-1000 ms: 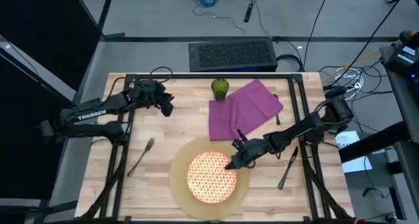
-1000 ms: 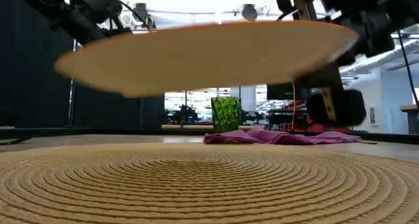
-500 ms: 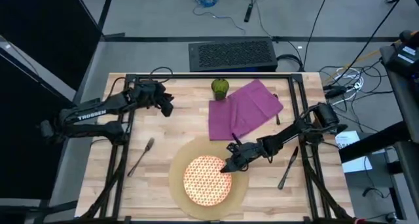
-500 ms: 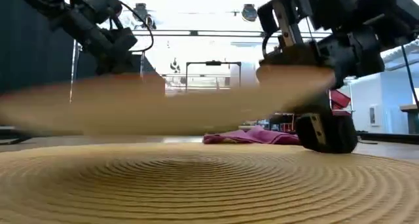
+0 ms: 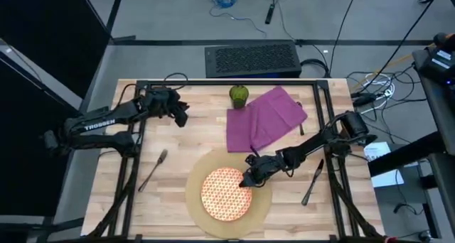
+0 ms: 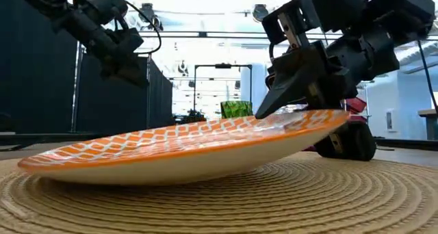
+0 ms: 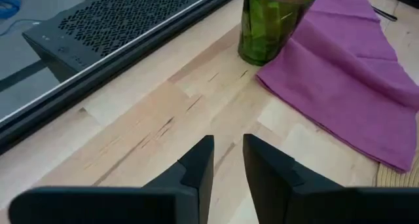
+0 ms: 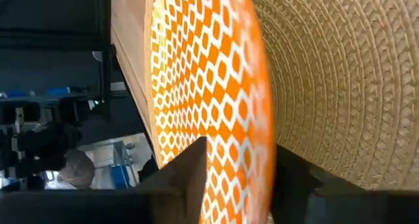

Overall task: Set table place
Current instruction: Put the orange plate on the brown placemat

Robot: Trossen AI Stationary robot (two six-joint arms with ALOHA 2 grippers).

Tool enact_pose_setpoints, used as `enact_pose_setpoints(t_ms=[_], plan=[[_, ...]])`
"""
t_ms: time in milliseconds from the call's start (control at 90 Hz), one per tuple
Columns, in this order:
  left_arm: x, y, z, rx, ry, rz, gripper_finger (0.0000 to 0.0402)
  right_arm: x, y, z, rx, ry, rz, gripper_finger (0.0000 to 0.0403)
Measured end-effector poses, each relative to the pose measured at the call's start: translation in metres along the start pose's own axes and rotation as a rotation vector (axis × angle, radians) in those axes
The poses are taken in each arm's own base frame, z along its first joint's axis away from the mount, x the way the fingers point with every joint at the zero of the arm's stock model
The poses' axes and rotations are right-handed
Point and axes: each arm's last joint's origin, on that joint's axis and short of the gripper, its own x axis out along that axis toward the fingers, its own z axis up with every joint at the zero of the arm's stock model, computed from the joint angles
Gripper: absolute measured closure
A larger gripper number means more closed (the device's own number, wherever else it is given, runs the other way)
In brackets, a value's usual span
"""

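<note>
An orange-and-white patterned plate [image 5: 225, 195] sits tilted over the round tan mat [image 5: 193, 200] near the table's front edge. My right gripper [image 5: 249, 179] is shut on the plate's far right rim. In the low view the plate [image 6: 185, 144] touches the mat [image 6: 287, 200] with its left part. My left gripper [image 5: 182, 116] hovers over the far left of the table, its fingers [image 7: 203, 160] close together with nothing between them. The green cup [image 5: 239, 95] stands at the far edge, next to the purple napkin [image 5: 264, 119]. My right gripper pinches the plate's rim [image 8: 264, 152] between its two fingers, one finger [image 8: 186, 185] on the patterned top face and one beneath. The fingers come slanting down from the table's right side. The held rim [image 6: 321, 116] is raised while the opposite edge [image 6: 41, 164] lies on the mat.
A fork [image 5: 153, 168] lies on the wood left of the mat. A knife [image 5: 313, 181] lies right of it, beneath my right arm. Black rails [image 5: 135, 140] run along the table's sides. A black perforated box [image 5: 251, 58] stands beyond the far edge.
My right gripper has gone down and slightly toward the table's near left, still shut on the plate. The plate hung clear above the mat a second ago. Now its edge away from the gripper rests on the mat, and it tilts up toward the fingers.
</note>
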Motion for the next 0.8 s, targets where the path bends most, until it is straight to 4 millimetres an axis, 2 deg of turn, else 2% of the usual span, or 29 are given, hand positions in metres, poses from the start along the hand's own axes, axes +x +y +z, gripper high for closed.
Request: enact_pose_setpoints(t_ms=[278,444,656,800], plan=[[0.0,0.0,0.0,0.002,0.0,-0.001,0.0333,-0.013,0.002,0.002,-0.011,0.003,-0.08,0.0221],[0.0,0.0,0.0,0.003,0.0,-0.001,0.0333,-0.025,0.007,0.004,-0.018,-0.046,-0.122,0.0215],[0.0,0.0,0.001,0.003,-0.012,-0.003,0.0333,-0.028,0.011,0.003,-0.027,-0.02,-0.232,0.0215],[0.0,0.0,0.002,0.003,-0.015,-0.004,0.0333,-0.029,0.028,0.007,-0.107,0.016,-0.336,0.0215]])
